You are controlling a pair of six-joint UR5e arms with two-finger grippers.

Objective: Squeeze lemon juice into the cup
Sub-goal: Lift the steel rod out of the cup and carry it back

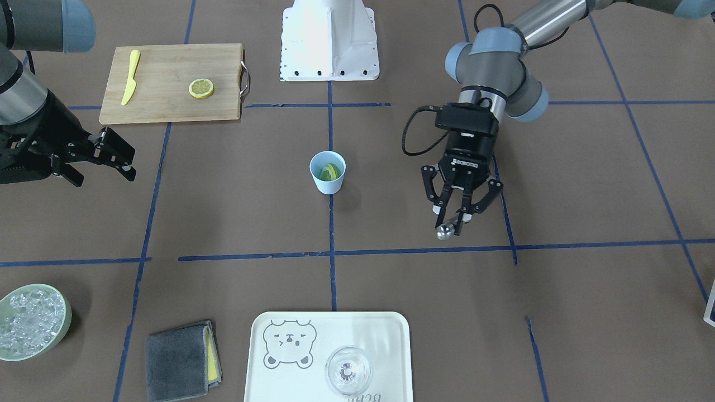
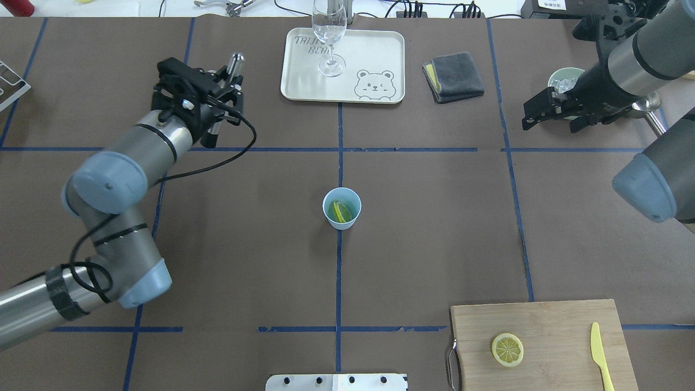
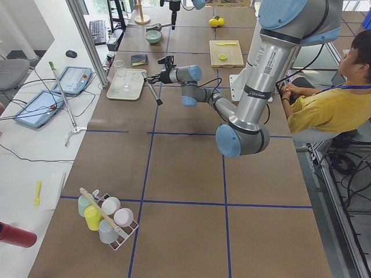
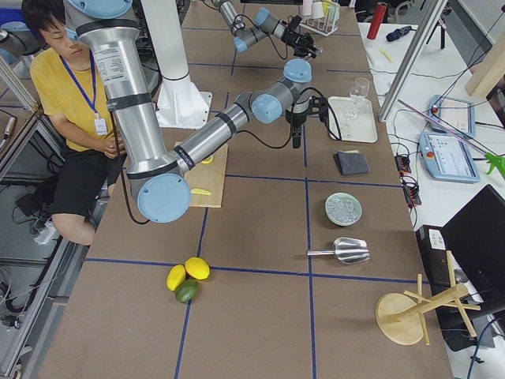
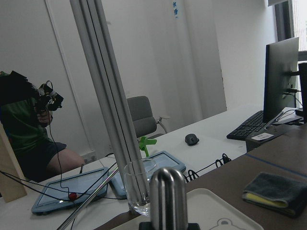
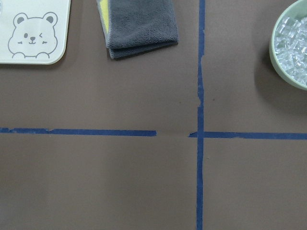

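Note:
The light-blue cup (image 1: 328, 178) (image 2: 341, 220) stands upright at the table's centre on a blue tape line. One lemon slice (image 1: 330, 171) (image 2: 339, 211) lies inside it, leaning on the wall. The second lemon slice (image 1: 201, 88) (image 2: 507, 349) lies flat on the wooden cutting board (image 1: 167, 106). My left gripper (image 1: 453, 220) (image 2: 228, 81) is shut on a metal rod (image 1: 444, 231) (image 5: 168, 196), well to one side of the cup. My right gripper (image 1: 109, 170) (image 2: 545, 122) is open and empty, high over the table between the board and the ice bowl.
A yellow knife (image 1: 130, 76) lies on the board. A pale-green bowl of ice (image 1: 31, 324) (image 6: 292, 43), a folded grey cloth (image 1: 181, 360) (image 6: 139, 26) and a white bear tray (image 1: 290, 379) with a clear glass (image 1: 347, 371) line the far edge.

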